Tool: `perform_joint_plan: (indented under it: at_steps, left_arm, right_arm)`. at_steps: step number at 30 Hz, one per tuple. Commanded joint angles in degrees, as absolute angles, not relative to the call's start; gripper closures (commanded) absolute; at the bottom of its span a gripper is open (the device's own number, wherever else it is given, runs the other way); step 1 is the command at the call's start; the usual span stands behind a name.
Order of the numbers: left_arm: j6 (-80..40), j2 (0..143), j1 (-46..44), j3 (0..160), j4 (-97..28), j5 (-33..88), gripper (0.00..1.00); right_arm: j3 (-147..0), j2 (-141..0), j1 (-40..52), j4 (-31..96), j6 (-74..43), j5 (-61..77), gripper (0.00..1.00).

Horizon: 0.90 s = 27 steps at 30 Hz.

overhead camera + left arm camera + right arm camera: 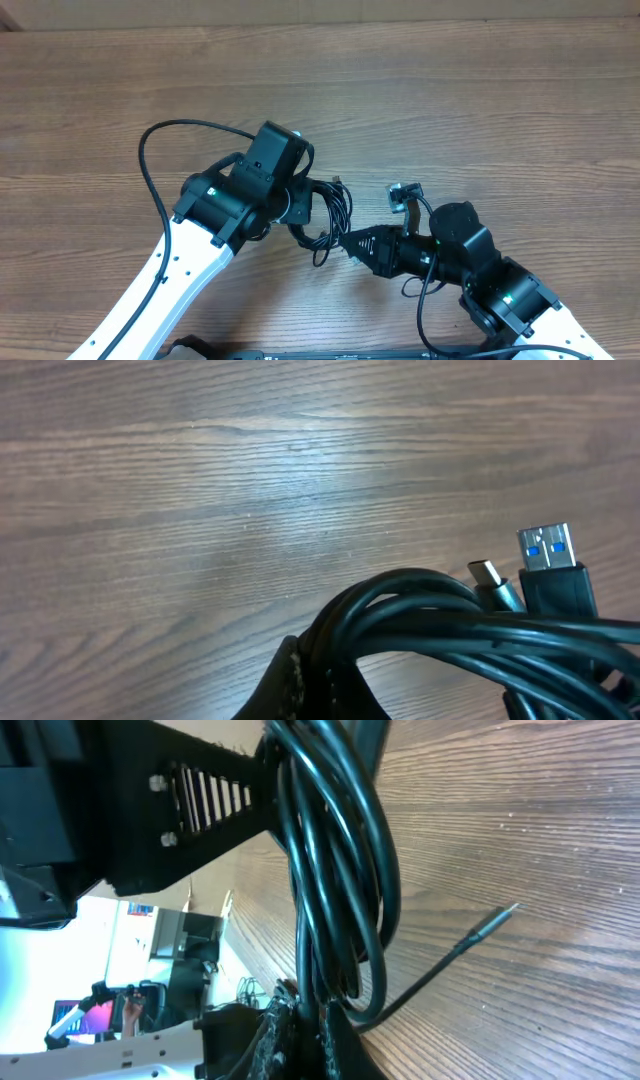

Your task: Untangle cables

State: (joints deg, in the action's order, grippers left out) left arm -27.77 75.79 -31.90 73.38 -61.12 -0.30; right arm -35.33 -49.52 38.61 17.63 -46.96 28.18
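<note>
Black cables (pixel 336 206) | left end effector (pixel 300 208) gripping | right end effector (pixel 346 243) gripping opposite

Bare counter (pixel 450 80) lies open along the far side and far right. Between my left fingers (pixel 298 208) and right fingers (pixel 360 243), the cables (pixel 335 212) fill the narrow gap.

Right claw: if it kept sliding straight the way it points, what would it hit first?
The right claw is shut on the black cable bundle, so that comes first. Right behind the loops sits the left claw, gripping the same bundle. It is likely next, though depth is unclear.
</note>
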Motion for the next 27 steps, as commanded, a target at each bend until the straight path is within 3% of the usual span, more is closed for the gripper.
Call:
perform_joint_plan:
  at_steps: [1,11,18,27]
  left_arm:
    - [-35.0,76.0,-31.2,74.0,-59.7,-6.3,0.96]
    - [-36.4,76.0,-31.7,74.0,-59.5,-0.8,0.96]
    - [-35.4,76.0,-35.0,74.0,-58.6,0.2,0.96]
    - [-25.0,76.0,-41.8,74.0,-57.4,6.2,0.96]
  right_arm:
    - [-35.7,-50.1,38.9,18.4,-48.7,31.2,0.94]
    - [-35.7,-51.5,38.9,10.2,-57.1,34.1,0.94]
    - [-35.7,-52.5,38.9,8.1,-60.4,24.7,0.94]
    - [-35.7,-58.8,38.9,8.0,-60.4,11.5,0.96]
